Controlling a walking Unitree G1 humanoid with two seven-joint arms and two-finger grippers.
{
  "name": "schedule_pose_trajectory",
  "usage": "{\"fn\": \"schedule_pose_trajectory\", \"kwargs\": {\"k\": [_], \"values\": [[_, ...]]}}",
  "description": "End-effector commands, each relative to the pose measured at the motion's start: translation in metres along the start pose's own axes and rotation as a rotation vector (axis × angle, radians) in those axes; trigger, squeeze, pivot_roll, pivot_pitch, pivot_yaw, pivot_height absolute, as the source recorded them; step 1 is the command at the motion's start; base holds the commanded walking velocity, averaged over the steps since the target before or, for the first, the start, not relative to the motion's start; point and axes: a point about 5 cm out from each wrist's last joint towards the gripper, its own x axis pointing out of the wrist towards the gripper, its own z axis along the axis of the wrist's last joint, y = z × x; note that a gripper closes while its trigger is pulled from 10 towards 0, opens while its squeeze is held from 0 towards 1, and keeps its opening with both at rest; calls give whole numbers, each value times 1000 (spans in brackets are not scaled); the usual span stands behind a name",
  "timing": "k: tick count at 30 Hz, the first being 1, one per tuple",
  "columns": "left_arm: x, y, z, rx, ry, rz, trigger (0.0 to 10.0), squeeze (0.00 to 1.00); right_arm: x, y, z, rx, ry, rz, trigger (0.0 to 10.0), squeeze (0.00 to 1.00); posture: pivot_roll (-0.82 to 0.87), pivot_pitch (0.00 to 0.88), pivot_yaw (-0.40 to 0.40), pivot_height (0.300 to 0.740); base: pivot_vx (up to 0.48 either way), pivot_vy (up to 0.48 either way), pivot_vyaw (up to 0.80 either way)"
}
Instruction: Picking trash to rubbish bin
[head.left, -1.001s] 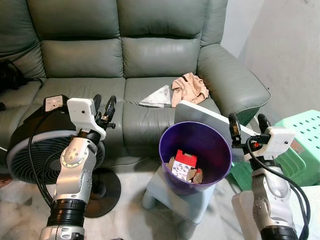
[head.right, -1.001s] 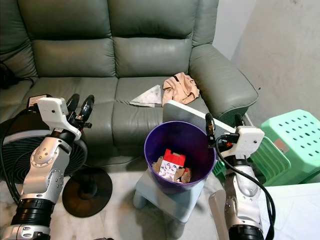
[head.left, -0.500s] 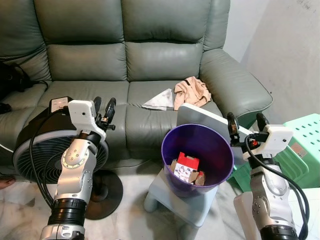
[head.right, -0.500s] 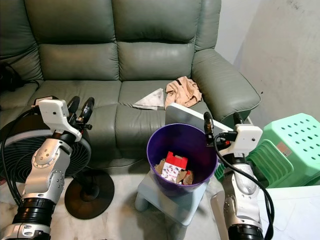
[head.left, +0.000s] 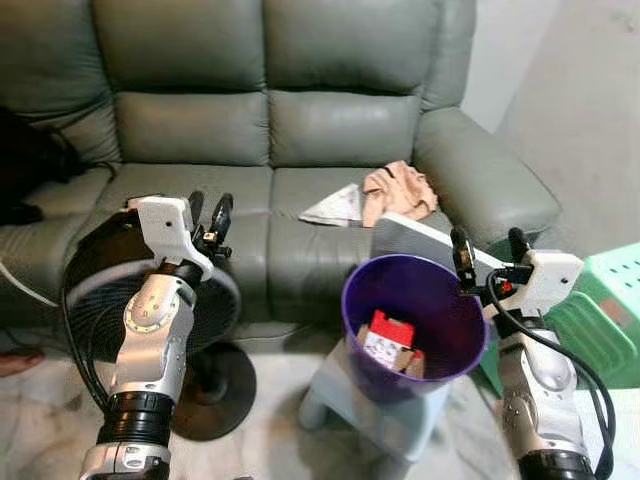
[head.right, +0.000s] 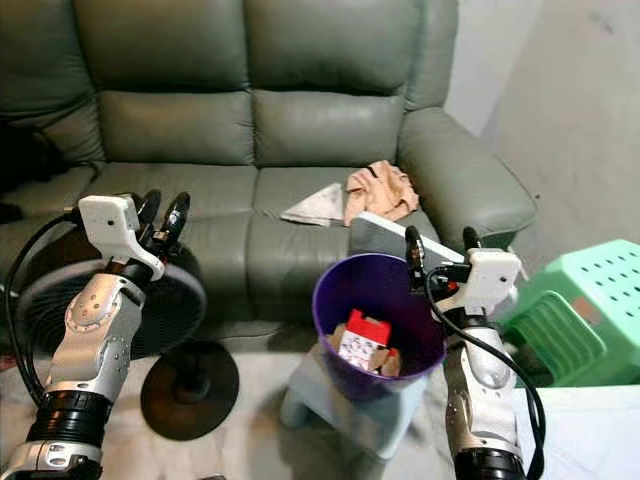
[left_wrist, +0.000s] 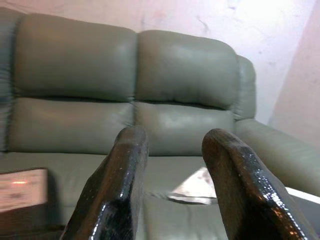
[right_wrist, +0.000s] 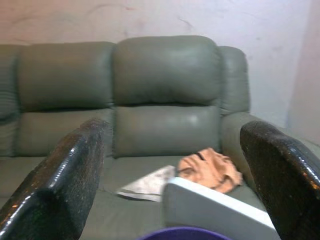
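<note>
I cannot identify the dark object (head.left: 25, 165) cut off at the sofa's far left edge, and the scraps around the red and white carton (head.left: 385, 340) in the bin are too jumbled to name. The purple bin (head.right: 378, 310) stands on a small grey stool (head.right: 345, 405) on a pale marble floor (head.right: 250, 430), in front of a grey-green leather sofa (head.right: 250, 120). A white paper scrap (head.right: 315, 207) and a crumpled tan cloth (head.right: 380, 190) lie on the seat cushion behind the bin. My left gripper (head.left: 207, 215) hangs above a floor fan (head.left: 100, 300), fingers slightly parted, holding nothing. My right gripper (head.left: 488, 258) hovers at the bin's right rim, fingers wide apart, empty. A green plastic stool (head.right: 580, 310) sits by the wall.
</note>
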Motion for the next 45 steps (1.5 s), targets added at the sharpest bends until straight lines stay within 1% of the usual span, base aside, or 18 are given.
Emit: {"fn": "schedule_pose_trajectory", "kwargs": {"k": [1, 6, 14, 17, 28, 45], "values": [[0, -3, 2, -4, 0, -20, 10000, 0, 0, -2, 7, -13, -21, -4, 10000, 0, -27, 41, -38, 740, 0, 480, 0], [0, -4, 5, 2, -5, -32, 10000, 0, 1, 1, 8, -10, -24, 7, 10000, 0, -24, 50, -36, 740, 0, 480, 0], [1, -3, 7, -14, -8, -17, 10000, 0, 0, 4, 9, -3, -25, 7, 10000, 0, -26, 54, -37, 740, 0, 468, 0], [1, -3, 7, -3, -13, -14, 10000, 0, 0, 4, 9, -3, -24, 8, 10000, 0, -28, 53, -38, 740, 0, 0, 0], [0, -4, 5, -12, -10, -11, 10000, 0, 0, 1, 7, -25, 24, 9, 10000, 0, -33, 46, -43, 740, 0, 0, 0], [0, -9, 3, 2, -9, -30, 10000, 0, 3, 0, 4, -57, 59, -7, 10000, 0, -38, 32, -45, 740, 0, 0, -790]]}}
